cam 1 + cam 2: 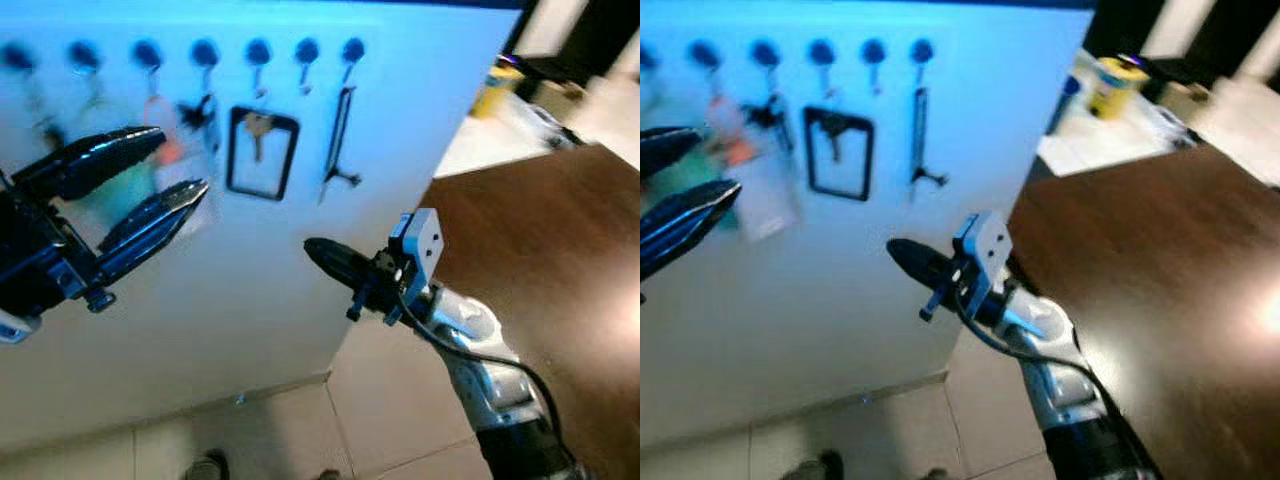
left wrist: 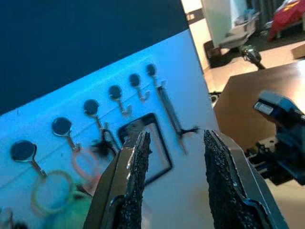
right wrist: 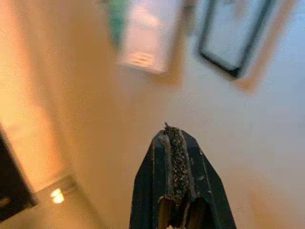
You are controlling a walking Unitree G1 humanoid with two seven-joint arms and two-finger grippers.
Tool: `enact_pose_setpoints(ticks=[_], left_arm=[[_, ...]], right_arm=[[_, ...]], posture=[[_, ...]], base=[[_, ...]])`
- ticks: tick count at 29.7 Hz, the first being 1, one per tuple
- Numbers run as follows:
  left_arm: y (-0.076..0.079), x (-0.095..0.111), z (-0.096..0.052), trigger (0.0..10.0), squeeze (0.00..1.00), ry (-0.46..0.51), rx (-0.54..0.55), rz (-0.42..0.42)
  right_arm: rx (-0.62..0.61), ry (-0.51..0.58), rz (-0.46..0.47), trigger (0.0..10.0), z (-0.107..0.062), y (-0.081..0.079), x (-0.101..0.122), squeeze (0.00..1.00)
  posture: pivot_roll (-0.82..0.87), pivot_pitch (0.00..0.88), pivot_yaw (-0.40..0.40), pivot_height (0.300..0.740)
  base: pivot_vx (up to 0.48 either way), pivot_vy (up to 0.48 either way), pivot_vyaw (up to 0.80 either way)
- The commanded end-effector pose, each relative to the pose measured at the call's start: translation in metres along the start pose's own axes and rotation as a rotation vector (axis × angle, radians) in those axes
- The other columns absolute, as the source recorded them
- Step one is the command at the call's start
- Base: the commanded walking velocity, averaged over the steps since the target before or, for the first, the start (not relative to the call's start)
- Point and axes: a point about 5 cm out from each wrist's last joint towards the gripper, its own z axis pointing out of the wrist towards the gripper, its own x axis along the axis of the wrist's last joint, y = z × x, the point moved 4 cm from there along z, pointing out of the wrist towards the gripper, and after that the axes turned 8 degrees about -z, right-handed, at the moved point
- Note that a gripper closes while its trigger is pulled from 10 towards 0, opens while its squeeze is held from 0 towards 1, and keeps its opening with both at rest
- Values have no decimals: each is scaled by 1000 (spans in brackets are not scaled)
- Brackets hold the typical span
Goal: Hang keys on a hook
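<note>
Our left gripper [image 1: 150, 185] has its fingers spread wide with nothing between them. Straight past their tips, on the white wall [image 1: 260, 290], hangs a key [image 1: 258, 128] inside a black frame [image 1: 262, 153], long axis vertical, under the row of hooks [image 1: 258, 55]. Our right gripper [image 1: 325, 255] is pressed shut on nothing, lower and farther from the hooks. The wall's edge and a brown table [image 1: 560, 250] lie beyond the right gripper; we judge the hanging done.
</note>
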Motion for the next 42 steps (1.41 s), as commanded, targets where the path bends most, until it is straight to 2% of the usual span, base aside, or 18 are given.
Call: enact_pose_setpoints(ticks=[1,16,22,25,31,34,42], left_arm=[[3,2,1,10000,0,9,-17,0],[2,2,2,10000,0,9,-13,3],[-3,-5,6,10000,0,-20,33,10],[-18,-13,12,10000,0,-42,124,35],[-23,-16,17,10000,0,-46,140,35],[-29,-22,25,10000,0,-41,164,21],[-26,-30,34,10000,0,-40,175,-1]], right_arm=[[-16,-12,1,10000,-5,2,-3,0],[-15,-12,2,10000,-5,1,-4,0],[-15,-10,3,10000,-4,1,-4,0],[-15,-8,3,10000,-4,0,-3,0],[-17,-7,3,10000,-4,0,-3,0],[-19,-7,6,10000,-4,-1,-3,0],[-16,-5,11,10000,-3,-3,-4,0]], posture=[[143,10,-30,740],[145,14,-27,740],[145,15,-27,740],[138,17,-19,740],[136,19,-15,740],[136,22,-12,740],[136,25,-9,740]], base=[[-416,0,0],[-371,0,0],[0,0,0],[0,0,0],[0,0,0],[0,0,0],[0,0,0]])
